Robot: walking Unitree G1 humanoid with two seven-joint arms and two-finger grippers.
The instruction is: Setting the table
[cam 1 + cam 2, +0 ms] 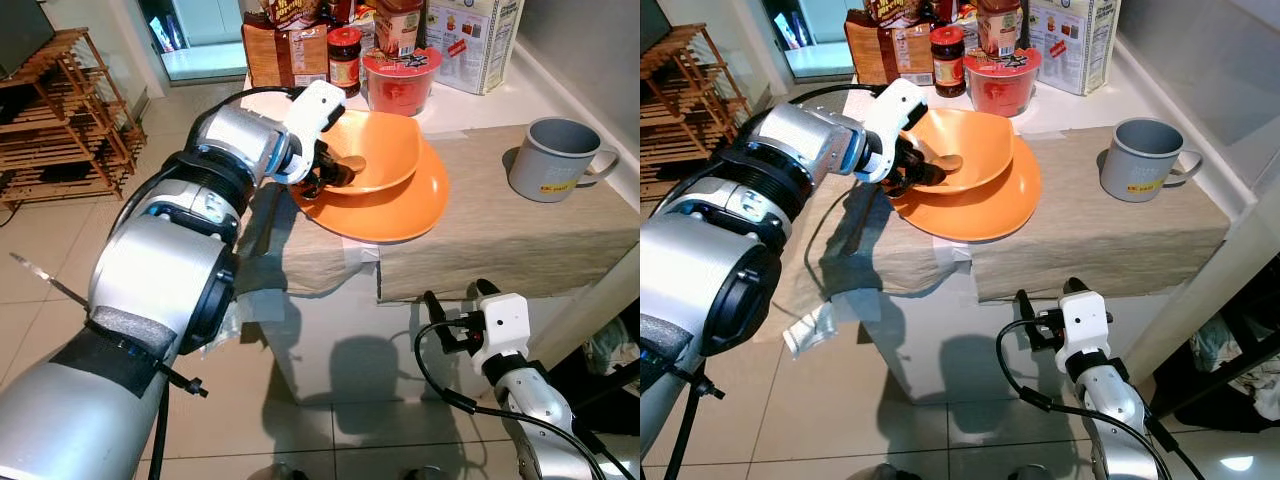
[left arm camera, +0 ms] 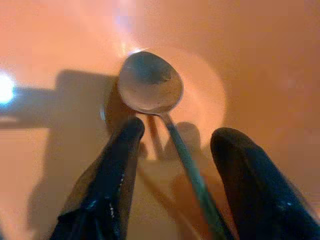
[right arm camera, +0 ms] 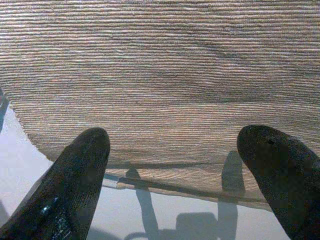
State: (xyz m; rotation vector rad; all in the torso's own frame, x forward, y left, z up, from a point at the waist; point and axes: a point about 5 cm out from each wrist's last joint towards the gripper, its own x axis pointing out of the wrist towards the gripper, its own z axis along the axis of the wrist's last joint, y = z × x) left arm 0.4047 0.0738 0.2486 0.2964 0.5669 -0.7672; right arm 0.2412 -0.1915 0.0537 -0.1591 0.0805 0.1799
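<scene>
- Spoon (image 2: 150,90) lies in the orange bowl (image 1: 385,150), which sits on an orange plate (image 1: 400,205).
- Its round end points away from the left gripper (image 2: 172,145), handle running back between the spread fingers.
- Right gripper (image 3: 175,160) hangs open by the tablecloth (image 3: 160,65) edge.

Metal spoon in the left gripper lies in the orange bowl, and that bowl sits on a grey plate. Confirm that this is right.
Not quite: the plate is orange, not grey. The left eye view shows the orange bowl sitting on a wide orange plate. The rest holds: the metal spoon lies in the bowl between the fingers of the left gripper.
</scene>
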